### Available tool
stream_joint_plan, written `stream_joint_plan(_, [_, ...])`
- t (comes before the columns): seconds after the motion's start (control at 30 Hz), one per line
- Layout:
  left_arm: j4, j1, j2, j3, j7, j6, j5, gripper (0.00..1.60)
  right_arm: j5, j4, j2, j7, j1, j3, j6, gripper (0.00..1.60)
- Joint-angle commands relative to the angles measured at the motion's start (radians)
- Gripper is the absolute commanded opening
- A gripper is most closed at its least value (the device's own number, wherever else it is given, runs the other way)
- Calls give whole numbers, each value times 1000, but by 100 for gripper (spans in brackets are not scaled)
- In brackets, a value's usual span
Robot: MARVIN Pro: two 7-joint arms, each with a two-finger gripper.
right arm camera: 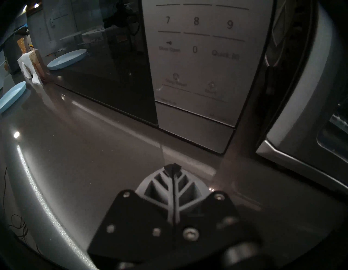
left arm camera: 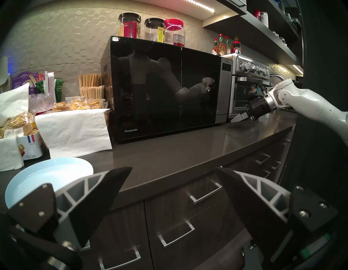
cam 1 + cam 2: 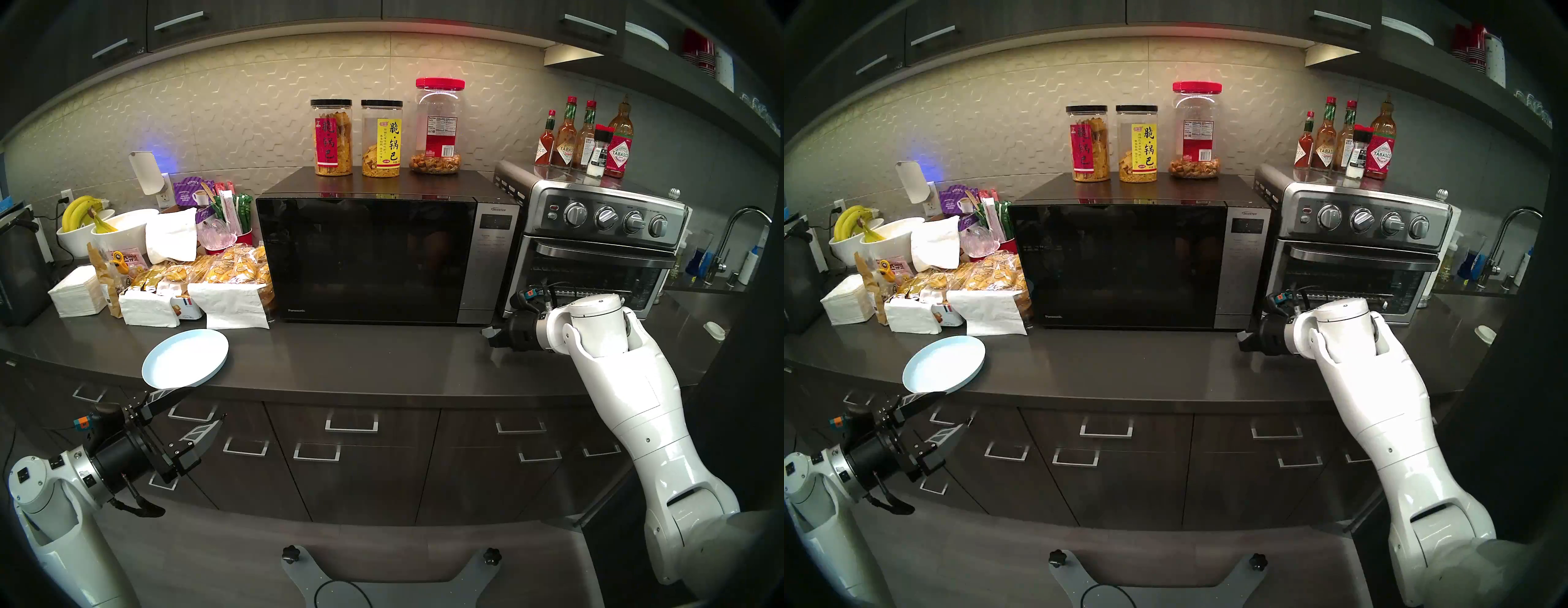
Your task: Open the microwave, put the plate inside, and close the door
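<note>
The plate (image 3: 185, 358) lies on the surface (image 3: 382, 356), at its front edge, left of the microwave (image 3: 373, 259). It looks stiff, smooth and breakable; the raised rim is probably the best hold. The left end effector (image 3: 193, 414) is wide apart and empty, just below the plate. The right end effector (image 1: 172, 169) is pressed together, empty, near the control strip (image 1: 197, 75).

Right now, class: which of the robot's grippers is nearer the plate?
Left. The left gripper hangs just below the plate at the counter's edge; the right gripper is far across, by the microwave's right corner.
</note>
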Motion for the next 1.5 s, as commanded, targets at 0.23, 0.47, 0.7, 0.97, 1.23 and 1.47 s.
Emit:
stream_joint_plan(0.23, [-10,2,2,2,1,0,-6,160,4,5,-32,-32,35,26,-51,0])
stream_joint_plan(0.47, [-10,2,2,2,1,0,-6,160,-2,18,-34,-40,38,18,-58,0])
stream_joint_plan(0.7, [-10,2,2,2,1,0,-6,160,-9,10,-50,-79,19,26,-103,0])
stream_joint_plan(0.97, [-10,2,2,2,1,0,-6,160,-23,27,-62,-99,31,18,-102,0])
stream_joint_plan(1.23, [-10,2,2,2,1,0,-6,160,-34,39,-68,-102,37,12,-97,0])
stream_joint_plan(1.47, [-10,2,2,2,1,0,-6,160,-38,48,-74,-104,39,15,-101,0])
